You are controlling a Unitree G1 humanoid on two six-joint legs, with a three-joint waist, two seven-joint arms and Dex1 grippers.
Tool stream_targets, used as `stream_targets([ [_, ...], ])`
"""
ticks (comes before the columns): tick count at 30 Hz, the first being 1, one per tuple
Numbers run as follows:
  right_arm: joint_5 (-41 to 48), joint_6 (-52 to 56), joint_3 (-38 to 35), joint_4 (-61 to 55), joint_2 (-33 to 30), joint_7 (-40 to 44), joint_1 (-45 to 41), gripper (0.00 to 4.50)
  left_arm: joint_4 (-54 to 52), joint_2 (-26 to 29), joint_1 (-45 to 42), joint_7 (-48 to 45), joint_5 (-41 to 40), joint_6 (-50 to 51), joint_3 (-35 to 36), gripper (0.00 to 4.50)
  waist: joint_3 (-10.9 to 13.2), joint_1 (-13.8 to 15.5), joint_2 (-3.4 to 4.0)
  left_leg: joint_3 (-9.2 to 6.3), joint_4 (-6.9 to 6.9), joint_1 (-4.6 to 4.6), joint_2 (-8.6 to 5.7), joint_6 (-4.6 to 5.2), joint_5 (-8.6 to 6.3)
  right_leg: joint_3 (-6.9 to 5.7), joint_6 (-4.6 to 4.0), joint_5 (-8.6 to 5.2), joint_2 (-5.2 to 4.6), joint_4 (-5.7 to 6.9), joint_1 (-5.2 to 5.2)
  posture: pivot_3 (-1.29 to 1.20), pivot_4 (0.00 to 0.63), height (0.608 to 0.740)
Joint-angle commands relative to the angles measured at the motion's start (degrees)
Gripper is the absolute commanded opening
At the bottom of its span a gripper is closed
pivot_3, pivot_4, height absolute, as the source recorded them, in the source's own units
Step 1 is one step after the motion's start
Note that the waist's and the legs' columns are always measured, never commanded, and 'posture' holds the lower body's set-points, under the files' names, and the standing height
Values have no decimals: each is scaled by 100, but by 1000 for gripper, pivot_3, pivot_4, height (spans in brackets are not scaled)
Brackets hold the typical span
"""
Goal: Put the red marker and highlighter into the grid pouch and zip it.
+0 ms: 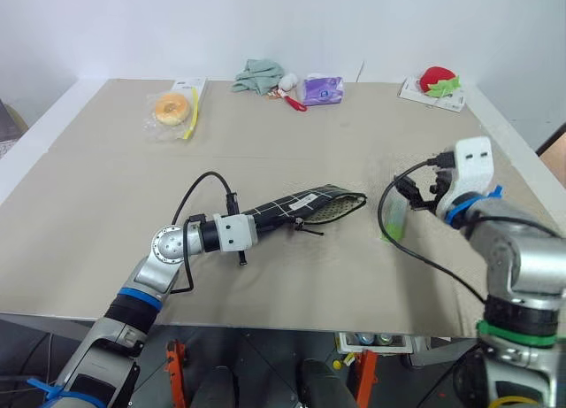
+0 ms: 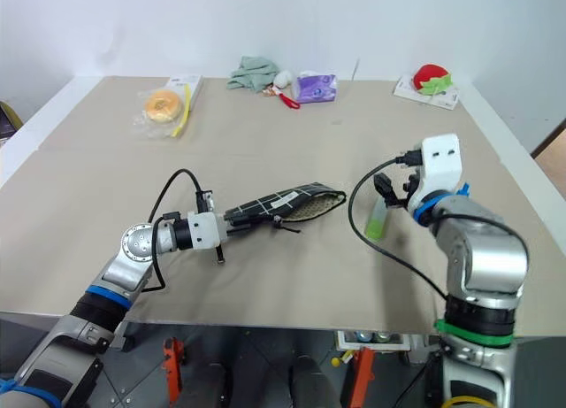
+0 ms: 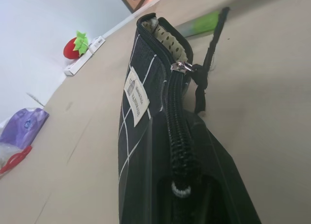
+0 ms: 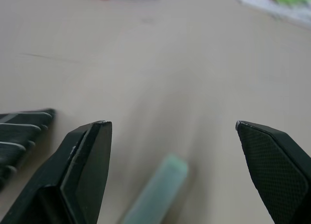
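Observation:
The grid pouch (image 1: pixel 305 204) lies across the middle of the table, black with white lines and a white label (image 3: pixel 136 95). Its right end gapes and shows dotted lining (image 1: pixel 340 208). The zipper slider (image 3: pixel 182 66) sits partway along. My left gripper (image 1: pixel 256 217) is shut on the pouch's left end. The light green highlighter (image 1: pixel 393 219) lies on the table just right of the pouch mouth. My right gripper (image 4: pixel 171 123) hangs open over the highlighter (image 4: pixel 158 195), its fingers well apart and clear of it. The red marker is hidden.
Along the far edge lie a bagged doughnut (image 1: pixel 171 109), a green cloth (image 1: pixel 258 76), a red-handled item with a white head (image 1: pixel 293 96), a purple packet (image 1: pixel 322 89) and a strawberry toy (image 1: pixel 437 79) on a white box. The table's right edge (image 1: pixel 522 165) runs close to my right arm.

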Motion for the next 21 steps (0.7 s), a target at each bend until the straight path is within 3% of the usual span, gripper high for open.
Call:
stream_targets([
  [1,-157,451,-147,-474,357,-580,19,4395,-104,2,-45,-56,-148,-58,118,0,0,-1,1,0,1,-2,-2,0,0,1,5,-3,-2,0,-1,0,150,740],
  [7,-175,1005,-216,-555,790,-884,207,4395,-102,-35,-33,-67,-128,-75,119,0,0,-1,1,-2,2,-1,-2,0,0,-3,13,-8,-3,0,2,0,150,740],
  [21,-159,1038,447,-279,630,-723,589,4395,-182,-23,27,9,-102,-69,164,0,-1,-6,2,-4,2,0,-1,1,1,-6,14,-10,-2,-2,3,0,150,740],
])
